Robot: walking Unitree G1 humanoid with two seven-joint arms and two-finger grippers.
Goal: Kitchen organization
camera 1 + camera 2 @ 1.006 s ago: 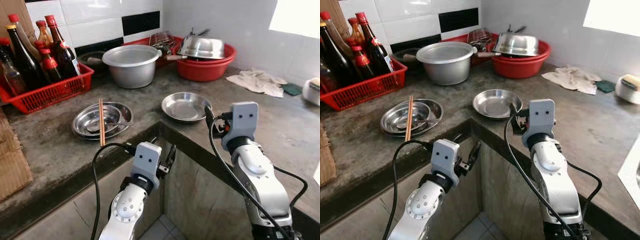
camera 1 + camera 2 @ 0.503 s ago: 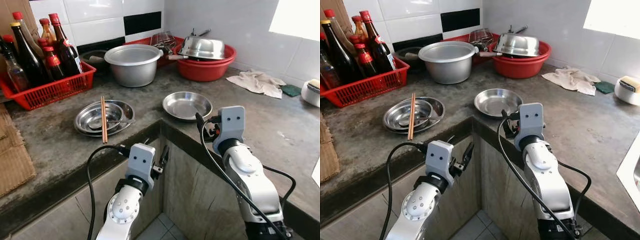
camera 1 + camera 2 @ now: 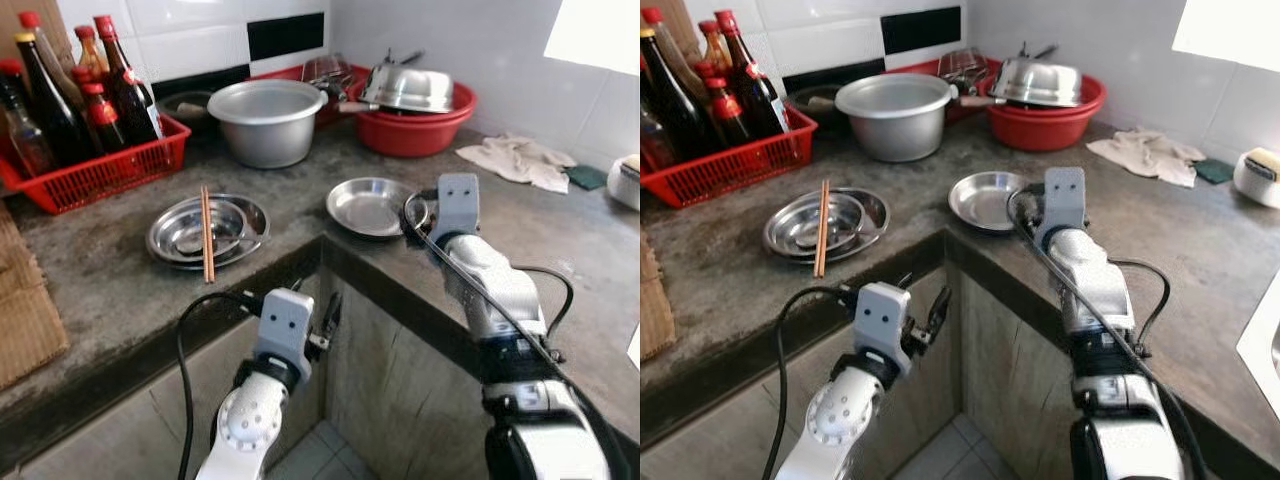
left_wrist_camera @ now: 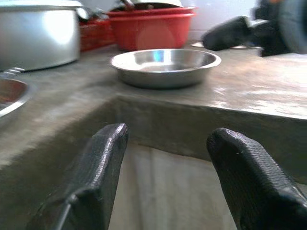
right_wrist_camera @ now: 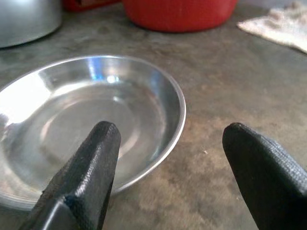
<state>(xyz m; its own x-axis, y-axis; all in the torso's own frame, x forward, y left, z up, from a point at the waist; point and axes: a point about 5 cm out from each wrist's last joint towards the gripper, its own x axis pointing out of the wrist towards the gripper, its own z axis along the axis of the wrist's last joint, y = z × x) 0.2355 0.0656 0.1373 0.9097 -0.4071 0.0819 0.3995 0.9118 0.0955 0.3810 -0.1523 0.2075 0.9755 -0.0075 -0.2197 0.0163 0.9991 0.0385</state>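
Observation:
A shallow steel plate [image 3: 370, 205] lies on the grey counter near its inner corner. My right gripper [image 3: 412, 216] is open at the plate's right rim; in the right wrist view the rim of the plate [image 5: 96, 124] lies between its two black fingers [image 5: 81, 182]. To the left, stacked steel plates [image 3: 228, 218] carry a pair of chopsticks [image 3: 205, 240]. My left gripper [image 4: 168, 133] is open and holds nothing, hanging below the counter edge [image 3: 290, 270] and facing the corner.
A red basket of sauce bottles [image 3: 95, 175] stands at the back left. An aluminium pot [image 3: 265, 120] and a red basin [image 3: 415, 130] with a steel lid on it stand at the back. A cloth [image 3: 515, 160] lies at the right, cardboard [image 3: 25, 320] at the left.
My right arm has reached forward over the counter, bringing its gripper to the plate's right rim. The left arm has hardly moved. The camera has shifted a little.

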